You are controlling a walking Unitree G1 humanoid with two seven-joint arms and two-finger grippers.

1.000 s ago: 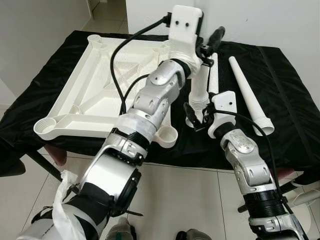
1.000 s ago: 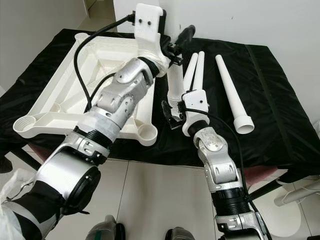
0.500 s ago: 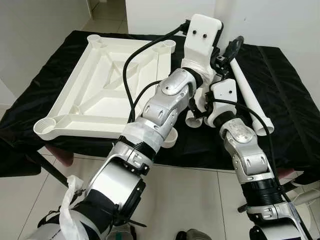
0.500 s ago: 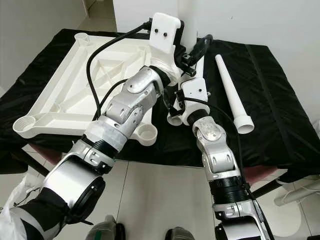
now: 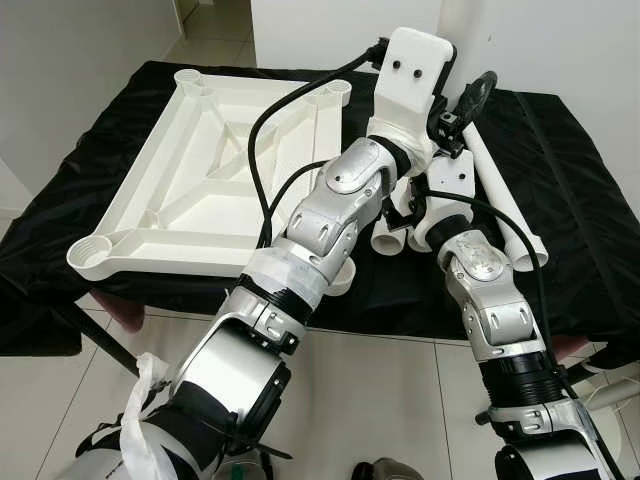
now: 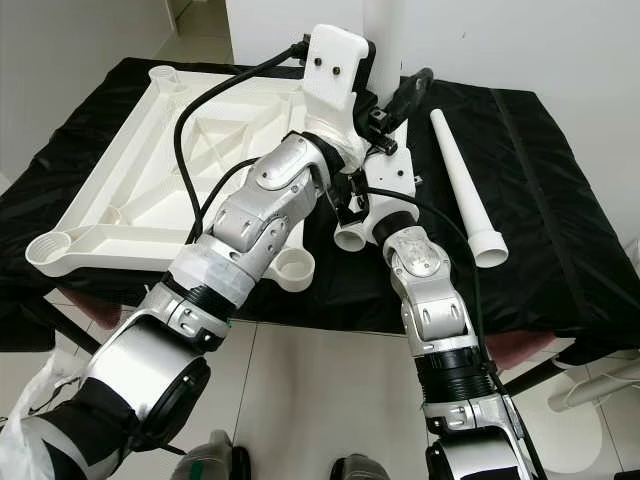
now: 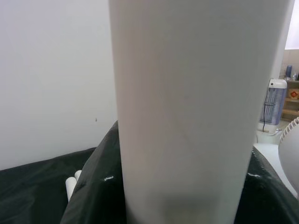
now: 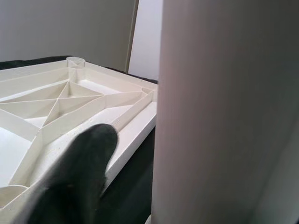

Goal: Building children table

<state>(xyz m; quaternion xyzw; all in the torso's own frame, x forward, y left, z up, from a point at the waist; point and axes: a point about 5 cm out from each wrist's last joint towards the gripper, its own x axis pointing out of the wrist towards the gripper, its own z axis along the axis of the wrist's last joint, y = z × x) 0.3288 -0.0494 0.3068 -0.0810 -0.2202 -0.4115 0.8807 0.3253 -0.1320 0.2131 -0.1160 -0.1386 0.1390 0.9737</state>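
Black-draped table (image 5: pixel 560 230) — both pincers (image 5: pixel 415 215) at white legs (image 5: pixel 385 240).

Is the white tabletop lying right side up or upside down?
Upside down: the tabletop shows its ribbed underside and open corner leg sockets.

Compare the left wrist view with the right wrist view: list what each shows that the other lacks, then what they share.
Left wrist view: a bare white wall, ends of lying table legs, a fan and a white appliance behind.
Right wrist view: the upturned white tabletop with its ribs and a corner socket, plus one black fingertip.
Shared: black cloth, and a white table leg looming close along the fingers.
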